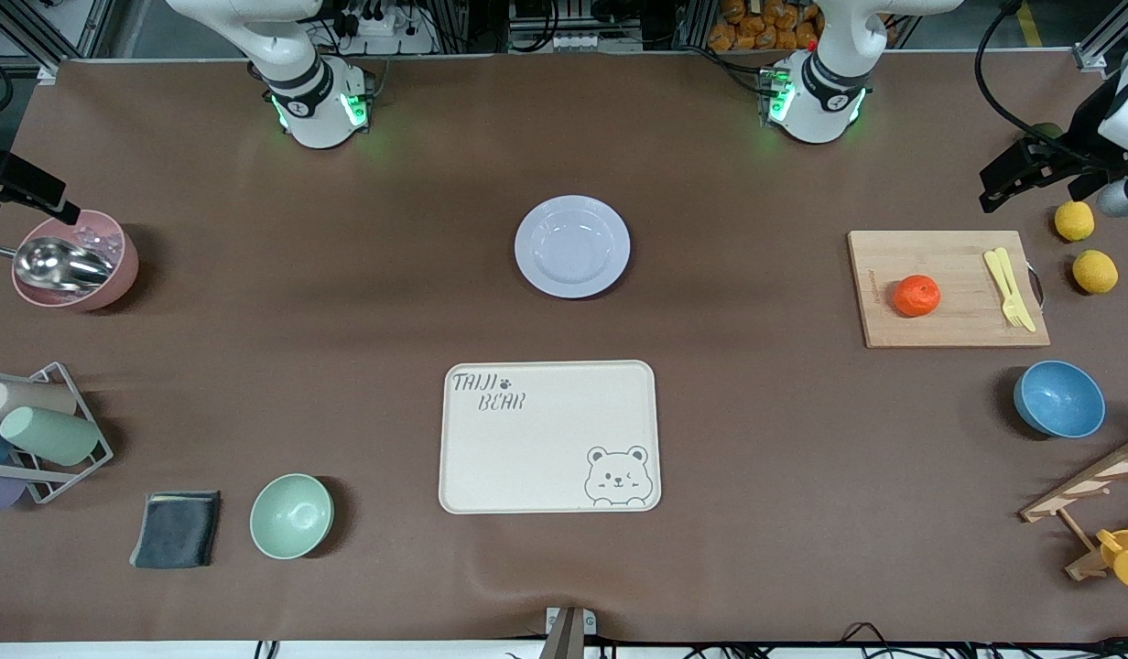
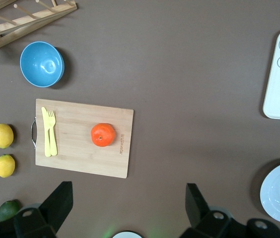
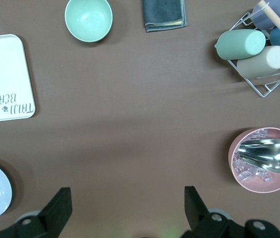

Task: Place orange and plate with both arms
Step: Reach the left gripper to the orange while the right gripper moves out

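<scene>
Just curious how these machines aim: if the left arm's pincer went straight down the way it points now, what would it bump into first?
Probably bare brown table: the open left pincer hangs beside the cutting board.

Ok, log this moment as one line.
orange: on cutting board | plate: on table, empty | left pincer: open, empty | right pincer: open, empty

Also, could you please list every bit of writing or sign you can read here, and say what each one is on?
"TAIJI BEAR", with a paw print and a bear face drawing: on the cream tray.
A small line of print on the cutting board, beside the orange: too small to read.
Nothing else bears readable text.
</scene>
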`<action>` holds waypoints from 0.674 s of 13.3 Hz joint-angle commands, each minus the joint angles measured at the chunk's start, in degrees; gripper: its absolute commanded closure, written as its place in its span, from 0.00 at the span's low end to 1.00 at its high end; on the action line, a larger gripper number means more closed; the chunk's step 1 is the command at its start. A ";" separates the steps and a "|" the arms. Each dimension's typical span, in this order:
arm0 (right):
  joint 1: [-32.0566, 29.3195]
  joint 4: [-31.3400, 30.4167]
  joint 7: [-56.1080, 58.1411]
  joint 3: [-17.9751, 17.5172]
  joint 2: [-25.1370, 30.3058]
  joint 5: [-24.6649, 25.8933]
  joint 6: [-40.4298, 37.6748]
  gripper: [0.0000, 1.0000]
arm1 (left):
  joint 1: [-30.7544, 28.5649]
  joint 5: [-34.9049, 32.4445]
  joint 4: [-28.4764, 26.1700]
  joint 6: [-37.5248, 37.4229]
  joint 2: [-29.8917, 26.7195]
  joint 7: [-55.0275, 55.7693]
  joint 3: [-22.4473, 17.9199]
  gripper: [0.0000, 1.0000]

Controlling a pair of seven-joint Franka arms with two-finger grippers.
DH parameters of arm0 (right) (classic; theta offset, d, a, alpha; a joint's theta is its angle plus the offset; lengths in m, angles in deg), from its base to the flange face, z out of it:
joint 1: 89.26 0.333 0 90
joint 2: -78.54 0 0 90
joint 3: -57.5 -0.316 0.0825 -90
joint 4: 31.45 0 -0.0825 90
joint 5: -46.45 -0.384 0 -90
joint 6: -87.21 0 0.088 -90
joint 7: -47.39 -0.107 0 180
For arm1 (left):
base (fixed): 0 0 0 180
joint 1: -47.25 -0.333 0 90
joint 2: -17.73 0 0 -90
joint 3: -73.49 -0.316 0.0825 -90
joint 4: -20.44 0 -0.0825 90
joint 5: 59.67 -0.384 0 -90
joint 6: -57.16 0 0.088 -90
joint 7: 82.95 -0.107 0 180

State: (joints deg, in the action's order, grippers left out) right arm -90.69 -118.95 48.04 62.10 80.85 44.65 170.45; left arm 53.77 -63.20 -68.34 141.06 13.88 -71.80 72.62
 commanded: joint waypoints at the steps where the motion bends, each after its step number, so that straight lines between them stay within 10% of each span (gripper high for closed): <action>1: 0.37 0.84 0.32 0.15 -0.38 0.39 -0.54 0.00 | 0.24 -0.07 2.30 -1.72 1.74 -0.69 -0.01 0.00; 9: 1.59 0.84 0.32 0.15 -2.75 0.57 1.92 0.00 | -2.30 -0.86 -6.90 3.10 4.29 -2.44 -0.27 0.00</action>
State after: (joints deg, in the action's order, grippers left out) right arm -90.34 -119.00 48.06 62.05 79.90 44.65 171.70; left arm 52.67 -63.21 -70.63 141.61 19.15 -72.21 72.32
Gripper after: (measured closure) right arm 0.000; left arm 0.000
